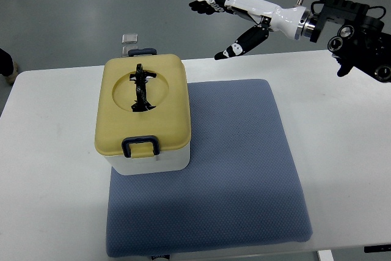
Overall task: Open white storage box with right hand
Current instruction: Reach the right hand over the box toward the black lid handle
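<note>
The white storage box [153, 162] stands on the left part of a blue mat [238, 169]. Its yellow lid [143, 105] is on and shut, with a black handle [141, 87] lying in a round recess and dark blue latches at the near side [141, 145] and far side [142, 52]. My right hand [223, 19] comes in from the upper right and hovers beyond the table's far edge, up and to the right of the box, well apart from it. Its fingers are spread and hold nothing.
The mat lies on a white table [342, 145]. Grey floor lies beyond the far edge, with a small metal plate [130, 38] on it behind the box. A dark object [6, 64] shows at the left edge.
</note>
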